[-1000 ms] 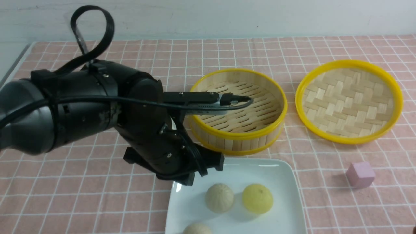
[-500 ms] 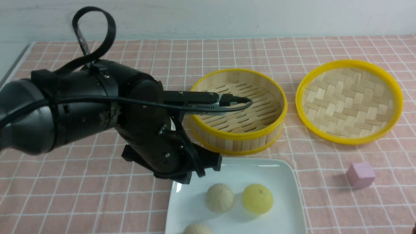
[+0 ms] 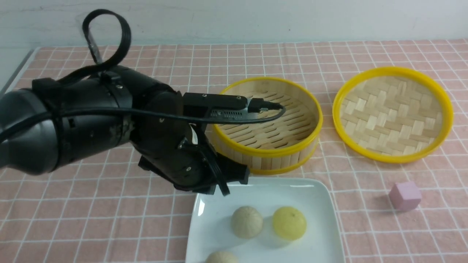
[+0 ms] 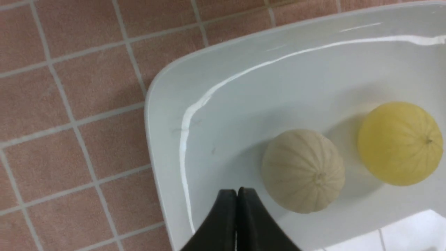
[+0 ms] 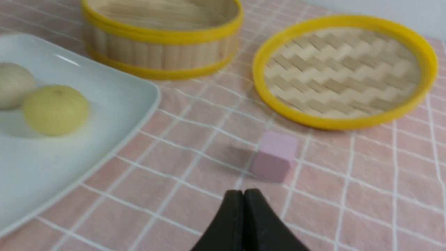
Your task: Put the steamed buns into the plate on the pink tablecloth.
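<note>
My left claw [image 4: 237,191] is pinched shut and empty over the plate [image 4: 163,115], which lies on the pink tablecloth [image 4: 69,104]. A pale bun [image 4: 304,170] sits in the plate just beside my tips, with the yellow bun [image 4: 400,143] next to it on its far side. A third bun [image 3: 221,257] lies at the plate's near edge. My right claw [image 5: 243,191] is closed and empty too, with a pink cube [image 5: 275,157] just ahead of it.
</note>
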`<act>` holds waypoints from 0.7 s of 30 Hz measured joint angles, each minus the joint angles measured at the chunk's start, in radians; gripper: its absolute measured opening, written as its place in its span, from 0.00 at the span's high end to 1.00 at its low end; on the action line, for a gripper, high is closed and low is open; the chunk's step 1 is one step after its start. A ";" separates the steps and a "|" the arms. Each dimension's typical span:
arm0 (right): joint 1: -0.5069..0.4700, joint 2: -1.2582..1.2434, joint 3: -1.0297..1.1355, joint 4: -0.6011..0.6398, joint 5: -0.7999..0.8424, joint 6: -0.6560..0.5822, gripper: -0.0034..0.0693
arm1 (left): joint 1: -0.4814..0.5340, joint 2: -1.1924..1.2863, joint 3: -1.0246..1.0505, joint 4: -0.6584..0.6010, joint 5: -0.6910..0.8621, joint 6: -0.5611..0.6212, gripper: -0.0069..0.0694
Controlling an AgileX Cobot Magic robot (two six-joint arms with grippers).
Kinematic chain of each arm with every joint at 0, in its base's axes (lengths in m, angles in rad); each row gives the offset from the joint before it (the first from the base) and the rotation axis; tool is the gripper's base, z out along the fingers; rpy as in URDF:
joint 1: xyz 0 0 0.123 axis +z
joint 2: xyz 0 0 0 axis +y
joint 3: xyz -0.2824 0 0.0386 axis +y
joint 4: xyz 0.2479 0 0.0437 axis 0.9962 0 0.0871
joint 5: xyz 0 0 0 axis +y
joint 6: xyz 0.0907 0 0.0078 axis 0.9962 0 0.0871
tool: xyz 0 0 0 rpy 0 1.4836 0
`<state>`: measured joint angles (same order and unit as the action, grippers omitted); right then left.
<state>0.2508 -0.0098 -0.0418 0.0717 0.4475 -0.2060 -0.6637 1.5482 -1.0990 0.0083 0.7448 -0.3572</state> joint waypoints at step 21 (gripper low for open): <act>-0.258 0.000 0.050 -0.102 -0.041 0.000 0.92 | 0.000 -0.609 0.000 0.229 0.284 0.000 0.88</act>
<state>-0.0072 -0.0098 0.0082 -0.0304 0.4064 -0.2060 -0.6637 0.9393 -1.0990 0.2369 1.0292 -0.3572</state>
